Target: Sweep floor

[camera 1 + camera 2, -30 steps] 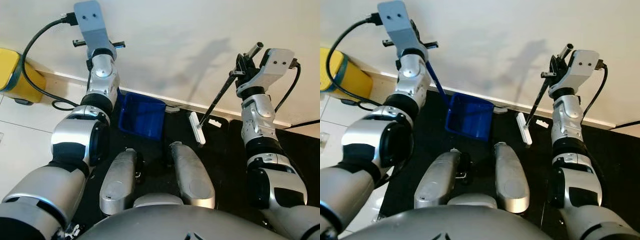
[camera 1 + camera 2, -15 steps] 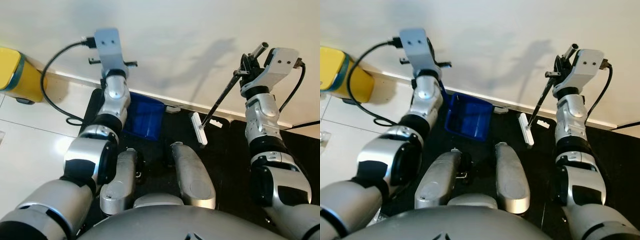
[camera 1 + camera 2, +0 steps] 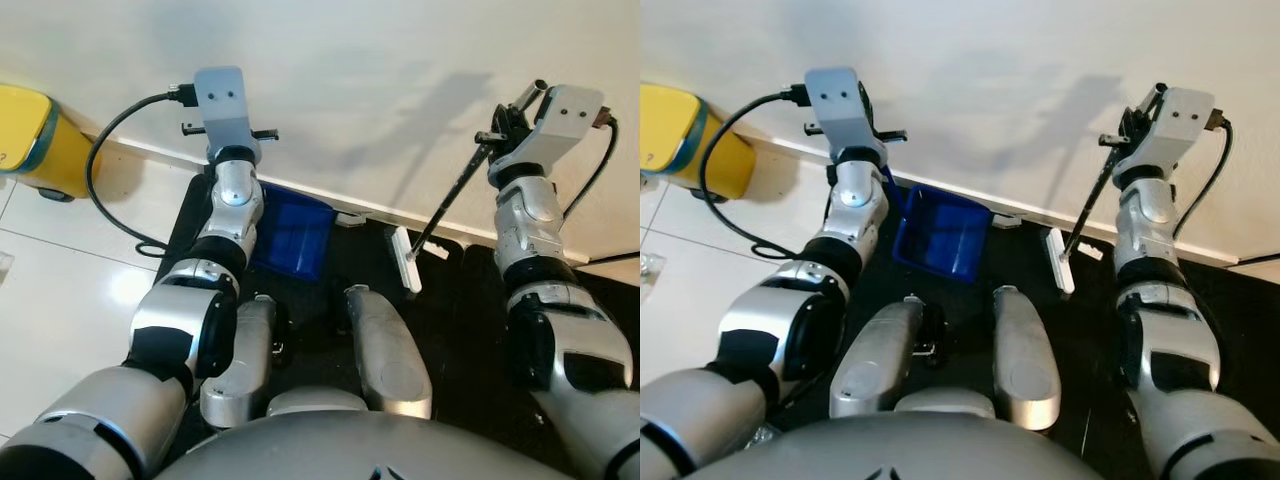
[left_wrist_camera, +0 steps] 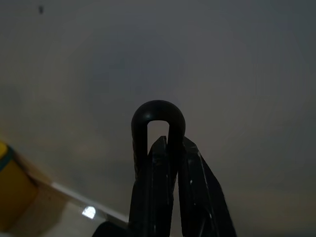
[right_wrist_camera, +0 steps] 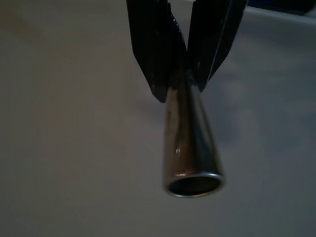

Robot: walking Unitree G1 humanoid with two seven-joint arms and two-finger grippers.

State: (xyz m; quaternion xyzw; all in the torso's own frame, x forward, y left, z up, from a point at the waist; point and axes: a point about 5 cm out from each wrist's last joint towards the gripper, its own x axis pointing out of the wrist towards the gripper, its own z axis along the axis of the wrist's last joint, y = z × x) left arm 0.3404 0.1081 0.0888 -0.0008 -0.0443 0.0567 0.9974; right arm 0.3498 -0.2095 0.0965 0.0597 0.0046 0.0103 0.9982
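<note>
Far left: yellow bin (image 3: 30, 135) by the wall
left gripper (image 4: 165, 148): fingers clamped on the dustpan handle (image 4: 158, 116); blue dustpan (image 3: 292, 238) sits on the black mat (image 3: 450, 300)
right gripper (image 5: 180, 74): pinching the broom pole (image 5: 190, 143); white broom head (image 3: 404, 259) rests on the mat near the wall

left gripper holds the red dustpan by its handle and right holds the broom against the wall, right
Not quite: the dustpan is blue, not red, as the right eye view shows. The left gripper does hold its handle, and the right gripper holds the broom by the wall.
</note>
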